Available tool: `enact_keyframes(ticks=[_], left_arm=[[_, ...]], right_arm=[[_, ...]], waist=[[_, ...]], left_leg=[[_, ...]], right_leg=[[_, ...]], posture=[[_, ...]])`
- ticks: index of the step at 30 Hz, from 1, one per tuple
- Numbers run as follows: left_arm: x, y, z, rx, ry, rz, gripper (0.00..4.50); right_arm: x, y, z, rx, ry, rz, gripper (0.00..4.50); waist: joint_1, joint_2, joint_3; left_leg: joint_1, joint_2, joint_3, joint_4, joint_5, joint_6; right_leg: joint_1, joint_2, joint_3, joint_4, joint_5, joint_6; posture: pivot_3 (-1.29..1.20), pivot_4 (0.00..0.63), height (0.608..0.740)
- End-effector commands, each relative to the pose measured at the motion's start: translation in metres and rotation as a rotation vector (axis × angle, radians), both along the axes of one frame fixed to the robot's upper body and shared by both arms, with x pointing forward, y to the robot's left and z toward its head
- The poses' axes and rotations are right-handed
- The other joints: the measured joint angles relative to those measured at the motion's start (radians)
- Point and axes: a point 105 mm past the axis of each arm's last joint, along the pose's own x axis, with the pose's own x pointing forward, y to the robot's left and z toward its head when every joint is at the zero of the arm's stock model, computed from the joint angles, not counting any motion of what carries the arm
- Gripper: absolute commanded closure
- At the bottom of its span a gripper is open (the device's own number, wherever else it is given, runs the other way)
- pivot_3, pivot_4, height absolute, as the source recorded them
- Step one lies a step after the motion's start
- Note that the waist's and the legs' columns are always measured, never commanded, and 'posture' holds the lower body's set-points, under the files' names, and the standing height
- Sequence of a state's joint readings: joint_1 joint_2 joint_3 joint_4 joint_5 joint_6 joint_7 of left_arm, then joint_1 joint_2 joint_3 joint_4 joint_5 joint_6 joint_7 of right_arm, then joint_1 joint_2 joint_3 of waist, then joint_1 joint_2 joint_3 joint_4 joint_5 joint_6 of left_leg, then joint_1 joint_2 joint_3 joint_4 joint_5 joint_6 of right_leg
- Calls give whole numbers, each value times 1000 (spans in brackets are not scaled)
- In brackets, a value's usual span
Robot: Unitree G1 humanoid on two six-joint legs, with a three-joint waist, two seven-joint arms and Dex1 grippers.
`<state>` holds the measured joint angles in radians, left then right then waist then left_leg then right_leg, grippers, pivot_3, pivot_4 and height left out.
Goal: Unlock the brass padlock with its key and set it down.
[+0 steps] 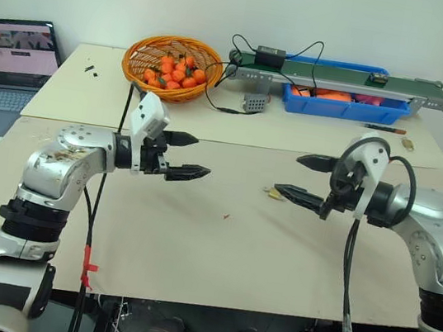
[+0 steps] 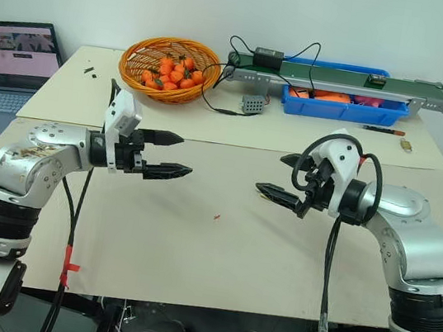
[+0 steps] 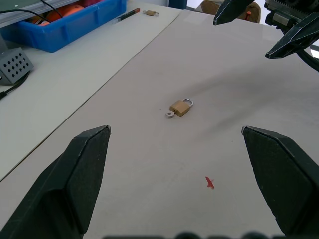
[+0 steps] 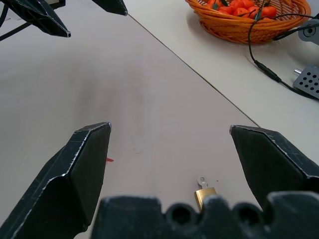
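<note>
A shiny brass padlock [image 3: 181, 107] with a silvery metal key [image 3: 171, 113] is lying on a smooth matt table [image 3: 149, 164].

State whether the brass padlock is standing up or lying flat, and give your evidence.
Lying flat: the brass padlock rests on its side on the table, with the key at its body's end.

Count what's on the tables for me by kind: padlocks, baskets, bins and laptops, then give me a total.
Brass padlocks: 2, one mid-table, one near the far right edge
Wicker baskets: 1
Blue bins: 1
Laptops: 1
Total: 5
</note>
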<state>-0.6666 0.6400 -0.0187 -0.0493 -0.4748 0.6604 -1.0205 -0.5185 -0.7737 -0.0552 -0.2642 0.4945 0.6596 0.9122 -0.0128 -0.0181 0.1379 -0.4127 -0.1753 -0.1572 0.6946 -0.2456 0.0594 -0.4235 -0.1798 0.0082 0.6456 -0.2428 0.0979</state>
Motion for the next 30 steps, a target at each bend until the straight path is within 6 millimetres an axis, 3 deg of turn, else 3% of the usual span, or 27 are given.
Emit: enact_keyframes(ticks=[1,6,10,17,30], left_arm=[[-9,-4,11,9,-59,-57,0],[-21,-11,5,55,-10,-134,0],[-17,-22,1,111,-26,-114,0],[-27,-29,9,105,-20,-185,0],[-35,-13,21,167,-40,-167,0]], right_arm=[[-2,0,11,0,-68,5,12],[-6,0,-2,-11,-40,2,12],[-25,19,-20,-33,34,132,12],[9,-5,-19,-82,-38,41,12],[72,6,-56,-180,-82,107,12]], waist=[[0,0,0],[0,0,0],[2,0,0],[-1,0,0],[-8,0,0]], left_leg=[[0,0,0,0,0,0],[0,0,0,0,0,0],[0,0,0,0,0,0],[2,0,3,0,0,0],[5,2,6,-1,0,0]], right_leg=[[0,0,0,0,0,0],[0,0,0,0,0,0],[0,0,1,0,0,0],[0,1,3,-1,0,0],[0,3,5,-1,0,0]], posture=[[0,150,740],[0,150,740],[0,150,740],[0,150,740],[0,150,740]])
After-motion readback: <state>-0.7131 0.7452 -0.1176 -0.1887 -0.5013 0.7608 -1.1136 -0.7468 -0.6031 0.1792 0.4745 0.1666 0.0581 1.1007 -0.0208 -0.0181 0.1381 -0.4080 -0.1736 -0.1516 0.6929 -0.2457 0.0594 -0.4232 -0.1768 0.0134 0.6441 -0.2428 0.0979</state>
